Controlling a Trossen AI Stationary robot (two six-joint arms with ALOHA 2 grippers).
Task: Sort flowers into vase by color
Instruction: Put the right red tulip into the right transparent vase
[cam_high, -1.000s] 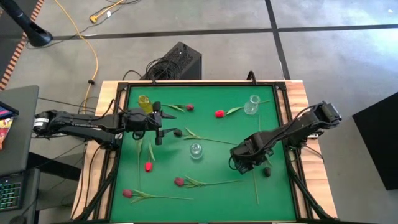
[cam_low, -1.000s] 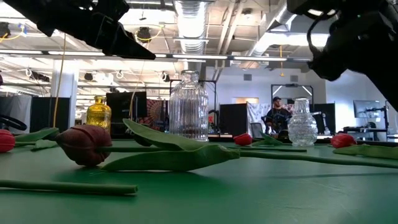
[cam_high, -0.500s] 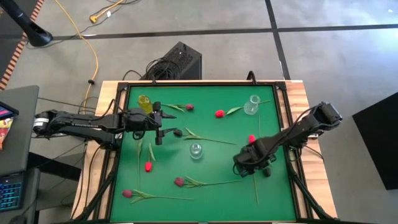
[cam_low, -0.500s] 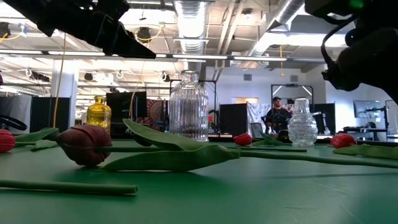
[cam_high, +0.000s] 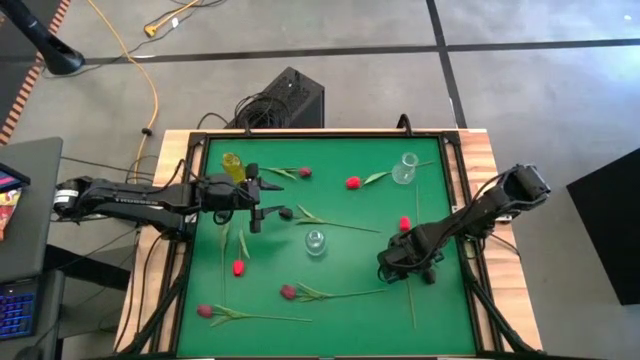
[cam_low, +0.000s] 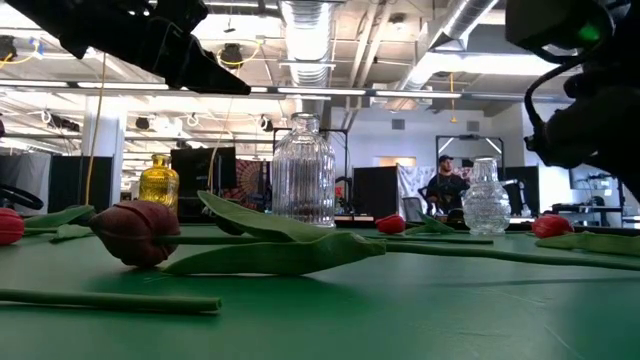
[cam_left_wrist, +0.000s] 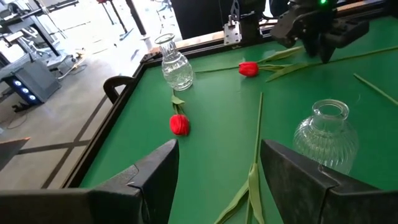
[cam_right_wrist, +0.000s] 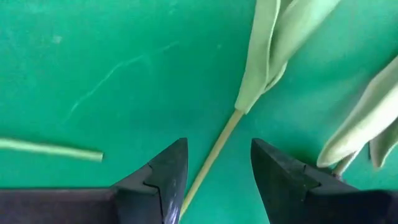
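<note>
My right end effector (cam_right_wrist: 214, 180) hangs low over the green worktop (cam_high: 350, 225) on its right side, fingers parted, with a pale stem (cam_right_wrist: 211, 158) running up between them to a green leaf (cam_right_wrist: 273, 43). Nothing is gripped yet; the stem lies flat on the cloth between the tips. In the high view that end effector (cam_high: 400, 268) sits just near of a red tulip head (cam_high: 404, 224).

My left end effector (cam_high: 262, 200) waits over the far left of the worktop, fingers spread wide and empty, beside the small yellow vase (cam_high: 233, 165).

Farther out, the clear ribbed vase (cam_high: 315, 241) stands at the middle and another clear vase (cam_high: 405, 168) at the far right. None of the three appears to hold a flower. The flowers are scattered flat: a red one (cam_high: 353, 183) by the far clear vase, a crimson one (cam_high: 304, 172) far centre, a red one (cam_high: 238, 267) at left, and two crimson ones (cam_high: 289, 292) and (cam_high: 204, 311) along the near edge.

By my reckoning the sorting has barely begun: every tulip in view remains to be placed, and my next step is closing on this stem.
</note>
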